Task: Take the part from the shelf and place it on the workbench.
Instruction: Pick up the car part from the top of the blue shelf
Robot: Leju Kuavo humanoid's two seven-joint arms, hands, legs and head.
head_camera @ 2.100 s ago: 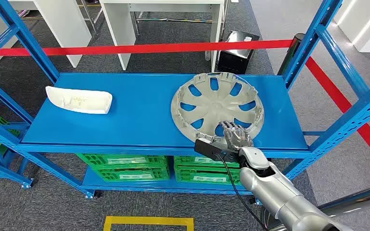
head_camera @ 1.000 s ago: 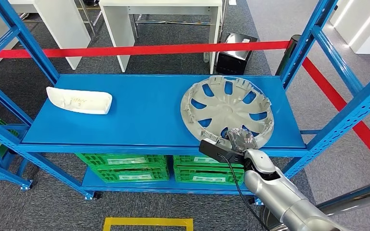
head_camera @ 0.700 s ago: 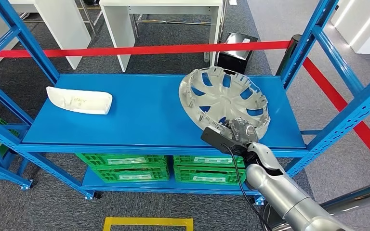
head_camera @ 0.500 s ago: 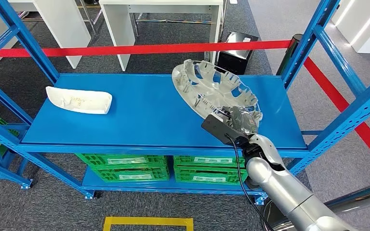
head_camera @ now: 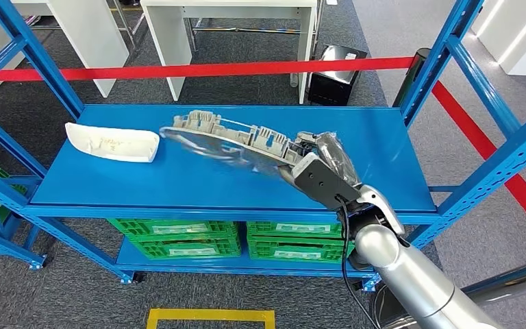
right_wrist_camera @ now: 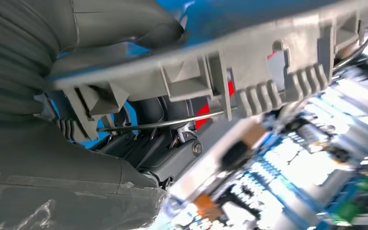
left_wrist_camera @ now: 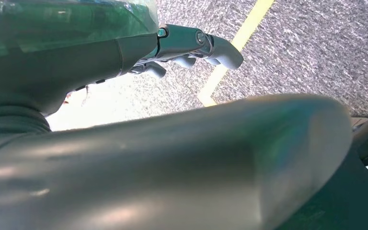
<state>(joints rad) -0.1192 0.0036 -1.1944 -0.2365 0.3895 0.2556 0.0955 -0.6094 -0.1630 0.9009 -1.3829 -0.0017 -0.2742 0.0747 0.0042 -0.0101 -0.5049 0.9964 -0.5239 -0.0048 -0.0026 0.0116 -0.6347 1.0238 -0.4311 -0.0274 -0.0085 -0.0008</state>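
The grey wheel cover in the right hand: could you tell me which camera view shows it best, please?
The head view: the wheel cover appears nearly whole, edge-on above the blue shelf, gripped at one end by the right hand. The right wrist view gives a close-up of its ribbed rim. The left wrist view looks at the floor.

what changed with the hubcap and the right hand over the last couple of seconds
The right hand, which lay over the near rim of the hubcap as it lay flat on the blue shelf, closed on that rim, tipped the hubcap up and swung it left; it now hangs lifted, nearly edge-on, above the middle of the shelf. The white part at the shelf's left end stayed put.
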